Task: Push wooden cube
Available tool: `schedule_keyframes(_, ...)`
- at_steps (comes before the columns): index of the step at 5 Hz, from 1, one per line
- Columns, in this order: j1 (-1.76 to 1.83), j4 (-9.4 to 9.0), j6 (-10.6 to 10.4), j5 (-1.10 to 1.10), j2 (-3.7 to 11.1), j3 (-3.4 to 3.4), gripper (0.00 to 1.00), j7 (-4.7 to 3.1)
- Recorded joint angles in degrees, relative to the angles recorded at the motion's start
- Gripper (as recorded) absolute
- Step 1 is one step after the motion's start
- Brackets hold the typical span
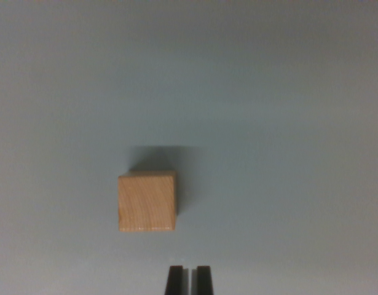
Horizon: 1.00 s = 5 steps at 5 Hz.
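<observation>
Small pale wooden cube w/ visible grain (147,201) sits on a plain grey-blue matte tabletop (287,98), a bit left of centre in the wrist view, soft shadow behind it. Dark two-finger gripper (189,279) pokes in at the bottom edge, fingers nearly together, only a thin slit btwn them, nothing held. It's near the cube but apart from it, no contact, and lined up slightly to the wrist view's right of the block's middle. So far as I can judge, push not begun: approach prob. underway, contact and the shove itself still to do. Rest of surface bare.
</observation>
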Motion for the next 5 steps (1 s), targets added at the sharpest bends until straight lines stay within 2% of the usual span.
schedule_keyframes(1, 0.0, 0.0, 0.0, 0.0, 0.0, 0.0, 0.0, 0.0)
schedule_keyframes(2, 0.2, -2.32, -2.72, -0.11, 0.43, 0.25, 0.0, 0.23)
schedule_keyframes(3, 0.2, -2.32, -2.72, -0.11, 0.43, 0.25, 0.0, 0.23)
schedule_keyframes(4, 0.4, -4.63, -5.42, -0.21, 0.87, 0.5, 0.0, 0.45)
schedule_keyframes(5, 0.4, -4.63, -5.42, -0.21, 0.87, 0.5, 0.0, 0.45)
